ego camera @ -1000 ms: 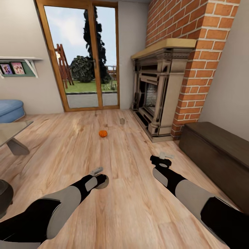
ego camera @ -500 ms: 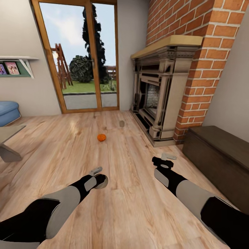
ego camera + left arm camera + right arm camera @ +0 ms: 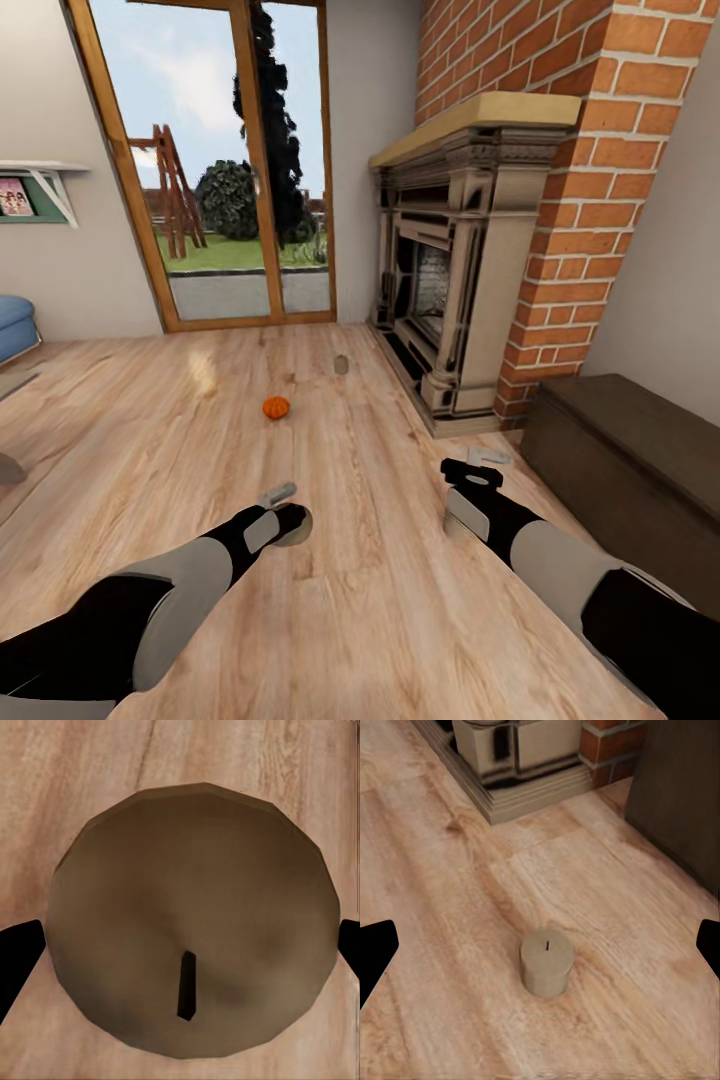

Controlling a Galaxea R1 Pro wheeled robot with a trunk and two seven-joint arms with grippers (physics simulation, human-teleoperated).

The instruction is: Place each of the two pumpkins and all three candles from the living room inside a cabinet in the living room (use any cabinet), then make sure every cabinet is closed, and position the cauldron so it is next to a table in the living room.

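Note:
A bright-orange pumpkin sits on the plank floor ahead, left of centre. Farther on, a tan candle stands near the fireplace hearth. My left gripper is shut on another candle, whose round top with its dark wick spans the gap between the black fingers. A third candle stands upright on the floor below my right gripper, which is open and well above it. The dark-brown cabinet runs along the right wall with its fronts shut.
The ornate stone fireplace and its raised hearth stand under the red brick chimney, just beyond the cabinet. Wood-framed glass doors are straight ahead. A blue sofa's edge shows at far left.
The whole view has shifted: the sofa and glass table slid out to the left and the fireplace came closer. Both arms keep their pose, and the left gripper still holds its candle.

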